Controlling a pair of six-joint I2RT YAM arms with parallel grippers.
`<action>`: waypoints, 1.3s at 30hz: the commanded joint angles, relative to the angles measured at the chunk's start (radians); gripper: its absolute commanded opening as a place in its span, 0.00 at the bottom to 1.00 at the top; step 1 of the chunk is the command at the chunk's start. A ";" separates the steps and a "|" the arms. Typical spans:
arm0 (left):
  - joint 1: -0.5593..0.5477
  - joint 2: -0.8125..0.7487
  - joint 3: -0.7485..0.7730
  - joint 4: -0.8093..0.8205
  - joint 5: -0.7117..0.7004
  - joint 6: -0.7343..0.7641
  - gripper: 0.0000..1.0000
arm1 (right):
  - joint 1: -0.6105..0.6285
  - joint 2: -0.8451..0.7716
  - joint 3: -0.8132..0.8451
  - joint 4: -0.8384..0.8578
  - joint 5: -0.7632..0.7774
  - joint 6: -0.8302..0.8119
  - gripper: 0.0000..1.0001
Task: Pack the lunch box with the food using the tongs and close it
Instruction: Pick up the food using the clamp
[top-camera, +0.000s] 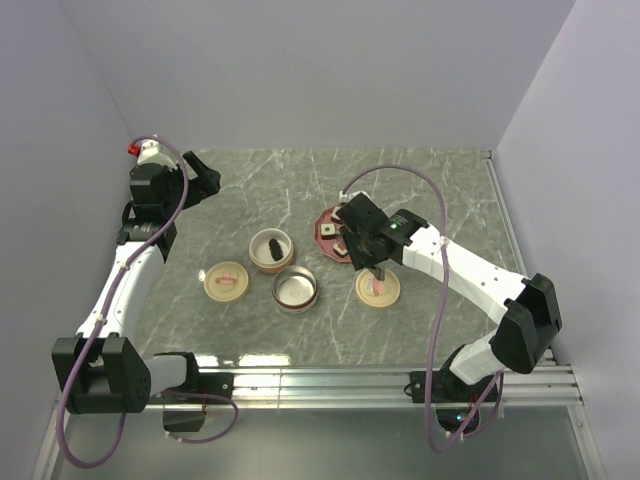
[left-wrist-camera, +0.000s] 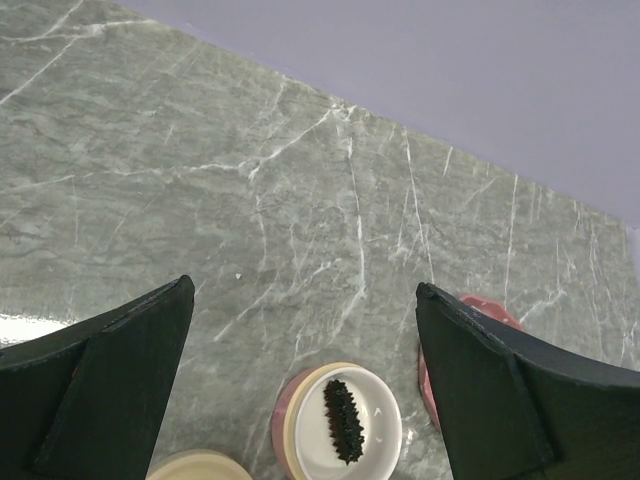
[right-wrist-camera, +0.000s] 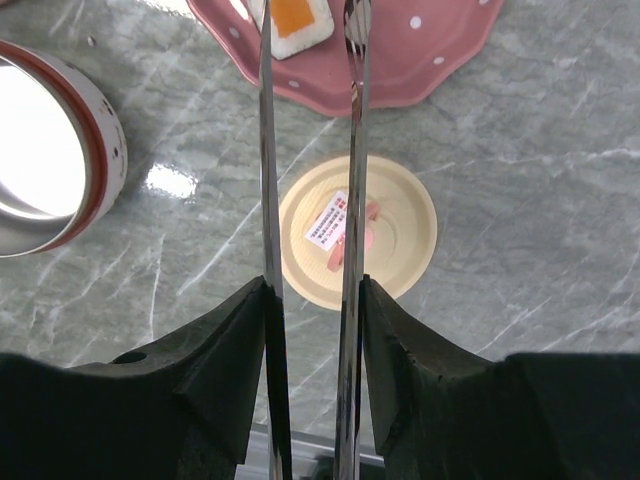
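Note:
My right gripper (right-wrist-camera: 312, 300) is shut on the tongs (right-wrist-camera: 266, 180), one thin metal arm against each finger. The two arms run up over the red plate (right-wrist-camera: 420, 55), and their tips are cut off by the frame's top edge. A food piece (right-wrist-camera: 295, 18) with an orange centre lies on that plate, partly between the arms. A lunch box tier (right-wrist-camera: 40, 165) with a shiny inside stands at the left. My left gripper (left-wrist-camera: 305, 288) hangs open and empty, high at the far left (top-camera: 205, 178). Below it stands a tier (left-wrist-camera: 385, 400) holding a dark spiky piece (left-wrist-camera: 342, 420).
A cream lid (right-wrist-camera: 400, 215) with a white label and pink strips lies under the tongs. A second cream lid (top-camera: 227, 281) lies left of the shiny tier (top-camera: 295, 288). The red plate (top-camera: 322, 215) sits mid-table. Purple walls close in the back and sides.

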 joint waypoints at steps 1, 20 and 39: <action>-0.004 -0.010 -0.011 0.039 0.016 -0.012 0.99 | -0.005 -0.049 -0.016 0.046 0.010 0.017 0.48; -0.005 -0.008 -0.019 0.048 0.018 -0.023 0.99 | -0.005 -0.034 -0.048 0.070 -0.066 0.029 0.50; -0.004 -0.005 -0.027 0.056 0.015 -0.028 1.00 | 0.002 0.012 -0.042 0.026 -0.059 0.014 0.50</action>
